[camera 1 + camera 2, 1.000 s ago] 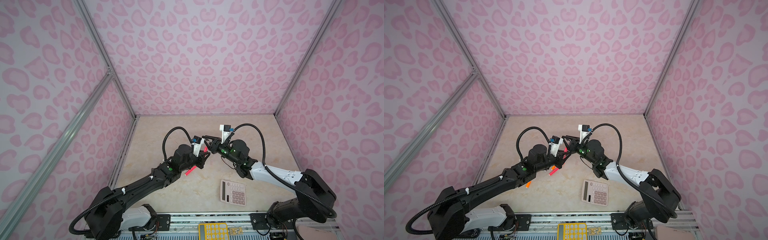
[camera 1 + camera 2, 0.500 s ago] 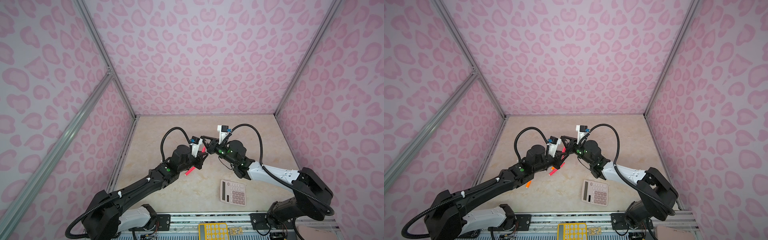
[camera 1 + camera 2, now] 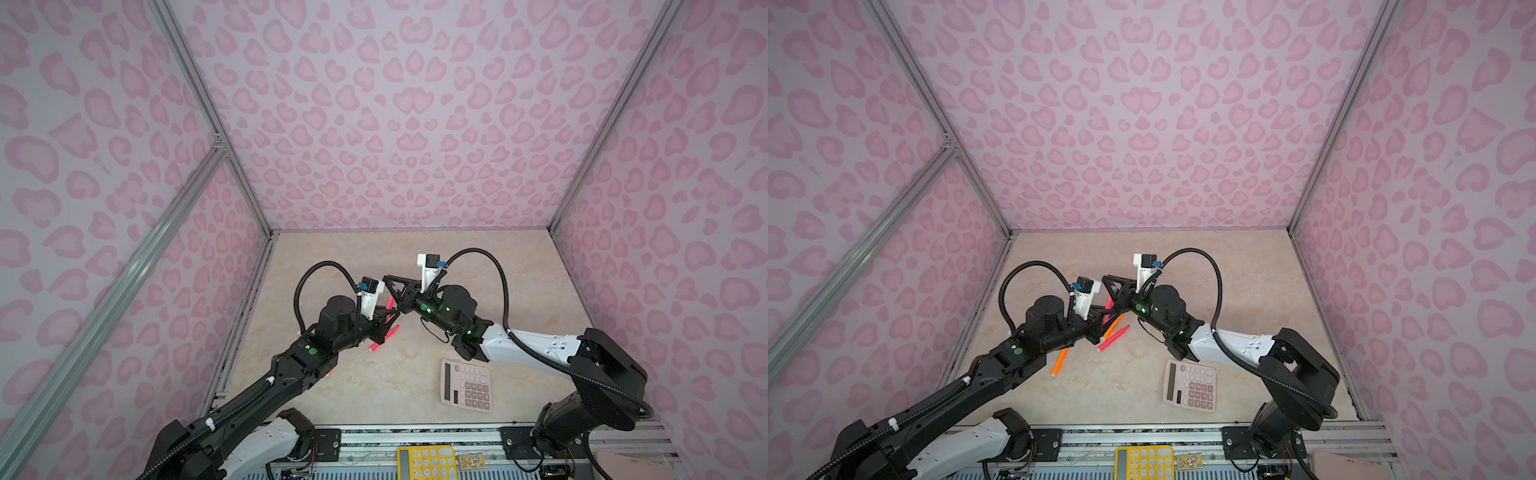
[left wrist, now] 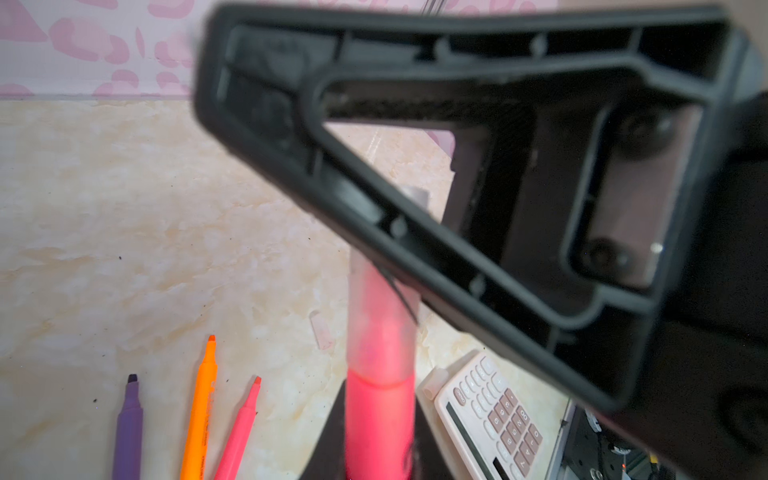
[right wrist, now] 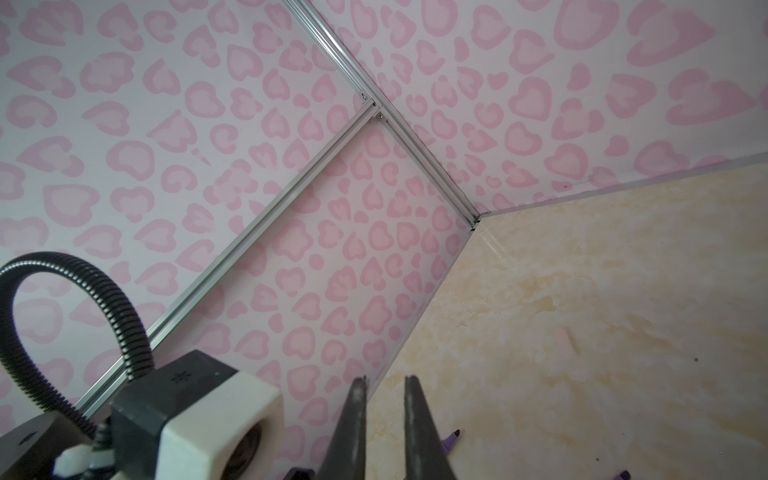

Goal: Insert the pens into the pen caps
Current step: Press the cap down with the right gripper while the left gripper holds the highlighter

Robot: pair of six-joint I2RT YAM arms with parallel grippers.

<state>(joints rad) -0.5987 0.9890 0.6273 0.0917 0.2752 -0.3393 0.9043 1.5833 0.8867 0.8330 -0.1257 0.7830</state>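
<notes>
**Item 1. Left gripper [image 3: 384, 318].** The jaws are clenched on the lower barrel of a pink-red held pen [image 4: 380, 419]. It stands roughly upright, off the bench [image 3: 519, 270], tip end up. Likely reason: the barrel serves as a fixed post, so a cap can be driven straight along its axis.

**Item 2. Fitted cap [image 4: 380, 316].** This clear sleeve sits over the held pen's tip end, with its rim meeting the coloured barrel. I judge it seated or nearly so. Its far end shows through the opening in the other arm's finger.

**Item 3. Spare pens, left wrist view.** A purple pen [image 4: 129, 428], an orange pen [image 4: 201, 407] and a pink pen [image 4: 241, 428] lie flat on the bench. They are side by side with bare tips, apart from the held pen, probably queued for capping.

**Item 4. Loose caps.** One loose cap [image 4: 321, 330] lies on the bench just beside the held pen. A second cap [image 4: 432, 384] rests against a corner of the pink calculator [image 4: 490, 415].

**Item 5. Right gripper [image 5: 384, 386].** The jaws are drawn almost together, with nothing seen between them. In both top views it reaches across the middle, directly over the held pen's top. The closed jaws probably act as a blunt face to press the fitted cap home. Actual contact cannot be told.

**Item 6. Pink calculator.** It lies flat beside the right arm and plays no part in the task.
</notes>
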